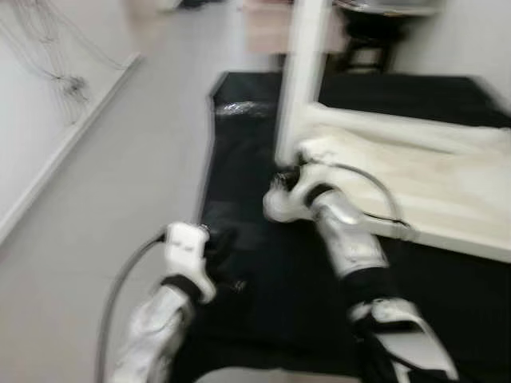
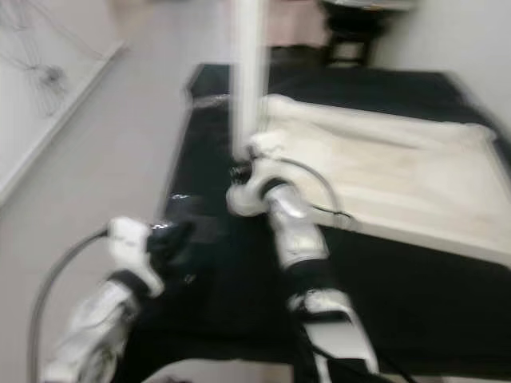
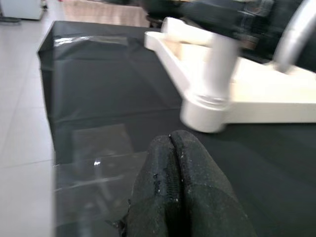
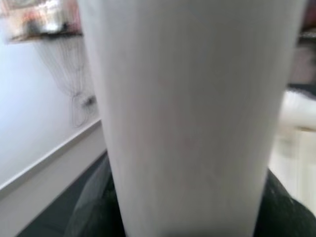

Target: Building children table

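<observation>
A white children's table top (image 1: pixel 431 183) lies upside down on a black mat (image 1: pixel 247 144). One white table leg (image 1: pixel 303 72) stands upright at its near left corner. My right gripper (image 1: pixel 287 179) is at the foot of that leg, and in the right wrist view the leg (image 4: pixel 192 118) sits between its dark fingers. My left gripper (image 1: pixel 227 255) hovers over the mat to the left of the table, its fingers (image 3: pixel 175 187) pressed together with nothing in them. From the left wrist, the leg's base (image 3: pixel 212 98) shows a little way ahead.
Grey floor (image 1: pixel 120 199) runs along the mat's left side to a white wall with a baseboard (image 1: pixel 64 144). A crinkled clear plastic piece (image 1: pixel 239 108) lies on the mat's far left corner. Dark furniture (image 1: pixel 371 36) stands at the back.
</observation>
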You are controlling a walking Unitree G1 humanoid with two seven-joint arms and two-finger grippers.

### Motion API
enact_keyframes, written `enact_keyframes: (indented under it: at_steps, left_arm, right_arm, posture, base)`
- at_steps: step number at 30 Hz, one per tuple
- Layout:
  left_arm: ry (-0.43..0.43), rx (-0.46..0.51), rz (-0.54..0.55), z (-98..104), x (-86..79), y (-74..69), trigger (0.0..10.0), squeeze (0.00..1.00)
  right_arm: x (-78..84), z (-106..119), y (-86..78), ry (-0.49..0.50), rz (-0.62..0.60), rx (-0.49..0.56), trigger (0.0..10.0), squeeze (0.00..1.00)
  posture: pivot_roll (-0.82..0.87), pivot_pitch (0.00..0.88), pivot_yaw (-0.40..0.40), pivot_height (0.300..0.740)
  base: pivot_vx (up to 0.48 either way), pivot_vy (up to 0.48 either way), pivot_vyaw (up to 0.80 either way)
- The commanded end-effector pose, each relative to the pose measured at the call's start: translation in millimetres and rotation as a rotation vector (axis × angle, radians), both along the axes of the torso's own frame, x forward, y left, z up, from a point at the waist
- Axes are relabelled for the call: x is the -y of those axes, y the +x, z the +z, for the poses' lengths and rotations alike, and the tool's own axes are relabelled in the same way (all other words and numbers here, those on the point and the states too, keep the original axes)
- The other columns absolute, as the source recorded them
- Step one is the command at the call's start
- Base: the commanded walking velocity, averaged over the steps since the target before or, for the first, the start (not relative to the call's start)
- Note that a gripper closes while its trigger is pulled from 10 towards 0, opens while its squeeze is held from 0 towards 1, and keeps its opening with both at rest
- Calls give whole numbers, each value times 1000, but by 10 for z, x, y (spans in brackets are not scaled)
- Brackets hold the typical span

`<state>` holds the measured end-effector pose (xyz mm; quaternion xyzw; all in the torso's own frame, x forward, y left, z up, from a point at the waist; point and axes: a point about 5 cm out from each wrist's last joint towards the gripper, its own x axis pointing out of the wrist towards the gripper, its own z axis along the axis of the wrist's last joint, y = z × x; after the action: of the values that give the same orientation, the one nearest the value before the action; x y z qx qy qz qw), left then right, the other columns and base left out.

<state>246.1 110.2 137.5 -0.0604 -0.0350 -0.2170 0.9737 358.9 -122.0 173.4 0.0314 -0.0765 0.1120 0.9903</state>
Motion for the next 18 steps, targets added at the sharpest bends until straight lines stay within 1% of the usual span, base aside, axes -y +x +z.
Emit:
enact_keyframes:
  at_steps: [1, 2, 3, 4, 5, 6, 7, 8, 9, 10, 11, 12, 13, 14, 15, 16, 17, 18]
  left_arm:
    - [10, -9, 0, -22, -10, 4, 10000, 0]
    - [13, -12, -2, -30, -12, 10, 10000, 0]
    - [13, -12, -2, -30, -12, 10, 10000, 0]
    - [16, -12, -6, -35, -11, 15, 10000, 0]
    - [18, -13, -5, -38, -13, 20, 10000, 0]
    - [20, -11, -2, -38, -14, 23, 10000, 0]
    - [20, -11, -2, -38, -14, 23, 10000, 0]
    - [22, -10, 1, -38, -15, 24, 10000, 0]
    - [23, -9, 4, -36, -19, 25, 10000, 0]
    - [23, -9, 4, -36, -19, 25, 10000, 0]
    - [23, -9, 4, -32, -30, 24, 10000, 0]
    - [23, -10, 2, -29, -33, 25, 10000, 0]
    - [23, -10, 2, -29, -33, 25, 10000, 0]
    - [22, -10, 0, -27, -34, 26, 10000, 0]
    - [22, -11, -2, -24, -35, 28, 10000, 0]
    - [22, -11, -2, -24, -35, 28, 10000, 0]
    - [22, -10, -3, -20, -35, 30, 10000, 0]
    - [22, -10, -3, -20, -35, 30, 10000, 0]
  right_arm:
    - [-189, -337, -185, 7, 93, -133, 0, 0]
    - [-343, -369, -240, -12, 182, -140, 0, 0]
    - [-343, -369, -240, -12, 182, -140, 0, 0]
    - [-418, -365, -223, -36, 229, -137, 0, 0]
    - [-405, -329, -138, -47, 217, -134, 2078, 0]
    - [-378, -291, -62, -60, 194, -128, 10000, 0]
    - [-378, -291, -62, -60, 194, -128, 10000, 0]
    - [-359, -270, -20, -67, 177, -127, 10000, 0]
    - [-368, -223, -1, -54, 215, -103, 10000, 0]
    - [-368, -223, -1, -54, 215, -103, 10000, 0]
    - [-360, -134, 32, -65, 253, -64, 10000, 1000]
    - [-367, -107, 53, -50, 293, -64, 10000, 1000]
    - [-367, -107, 53, -50, 293, -64, 10000, 1000]
    - [-386, -75, 67, -32, 352, -62, 10000, 1000]
    - [-417, -27, 46, -22, 378, -59, 10000, 1000]
    - [-417, -27, 46, -22, 378, -59, 10000, 1000]
    - [-454, 36, 21, -40, 455, -44, 10000, 831]
    - [-454, 36, 21, -40, 455, -44, 10000, 831]
  posture:
    - [37, 130, -7, 740]
    - [46, 126, -15, 740]
    - [46, 126, -15, 740]
    - [43, 119, -16, 740]
    - [48, 117, -13, 740]
    - [51, 117, -11, 740]
    - [51, 117, -11, 740]
    - [51, 117, -11, 740]
    - [52, 116, -9, 740]
    - [52, 116, -9, 740]
    - [50, 120, -6, 740]
    - [49, 122, -5, 740]
    - [49, 122, -5, 740]
    - [50, 122, -4, 740]
    - [50, 125, -3, 740]
    - [50, 125, -3, 740]
    - [49, 124, -2, 740]
    - [49, 124, -2, 740]
  base:
    - [0, 0, 0]
    - [0, 0, 0]
    - [0, 0, 0]
    - [0, 0, 0]
    - [0, 0, 0]
    - [0, 0, 0]
    - [0, 0, 0]
    - [0, 0, 0]
    - [0, 0, 0]
    - [0, 0, 0]
    - [0, 0, 0]
    - [0, 0, 0]
    - [0, 0, 0]
    - [0, 0, 0]
    - [0, 0, 0]
    - [0, 0, 0]
    - [0, 0, 0]
    - [0, 0, 0]
